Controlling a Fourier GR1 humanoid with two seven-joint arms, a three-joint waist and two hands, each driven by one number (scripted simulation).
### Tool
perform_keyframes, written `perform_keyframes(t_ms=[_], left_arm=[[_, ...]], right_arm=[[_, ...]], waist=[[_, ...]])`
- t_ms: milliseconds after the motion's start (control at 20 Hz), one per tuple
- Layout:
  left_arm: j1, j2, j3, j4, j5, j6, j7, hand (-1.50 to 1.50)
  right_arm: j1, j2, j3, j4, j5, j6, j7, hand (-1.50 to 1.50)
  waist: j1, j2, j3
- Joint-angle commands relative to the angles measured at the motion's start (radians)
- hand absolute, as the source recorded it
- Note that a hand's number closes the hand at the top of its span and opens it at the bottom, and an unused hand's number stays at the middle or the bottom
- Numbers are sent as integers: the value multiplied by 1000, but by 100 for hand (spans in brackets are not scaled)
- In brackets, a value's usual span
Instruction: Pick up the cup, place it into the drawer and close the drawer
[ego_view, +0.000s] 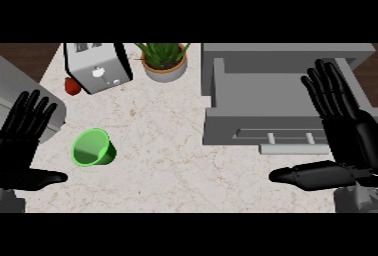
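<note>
A green cup (93, 147) lies tipped on its side on the pale, marbled counter (170, 150), its open mouth turned toward the left of the head view. It sits left of center, well apart from the grey drawer (273, 107), which stands pulled open at the right with its light handle (291, 148) on the near front face.

The robot's left hand (22, 142) shows at the left edge, fingers straight and spread upward, thumb out to the right, holding nothing; the cup lies just beside it, not touching. The right hand (347, 127) shows at the right edge, likewise spread flat with straight fingers pointing up over the drawer's right side and its thumb stretched left below the handle; it too holds nothing.

At the back of the counter, a silver toaster (98, 67) stands tilted, with a small red object (72, 86) just beside its left corner. A potted plant (165, 62) with green spiky leaves stands between the toaster and the drawer.
</note>
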Motion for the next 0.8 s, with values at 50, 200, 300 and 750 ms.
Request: perform_keyframes(t_ms=[50, 200, 300, 750], left_arm=[[-29, -6, 4, 181, -77, -16, -95, -150], [-24, 5, 22, 307, -128, -39, -208, -150], [-49, 1, 11, 406, -195, -22, -288, -150], [-199, 38, 12, 833, -287, -47, -528, -150]], right_arm=[[17, -15, -26, 14, -5, 39, -47, -150], [-33, -40, -93, 59, -56, 53, -42, -150], [-90, -35, -76, 73, -20, 27, -22, -150], [-187, -62, -118, 111, -63, 45, 48, -150]], waist=[[-3, 0, 0], [-3, 1, 0], [-3, 1, 0], [-4, 2, -1]])
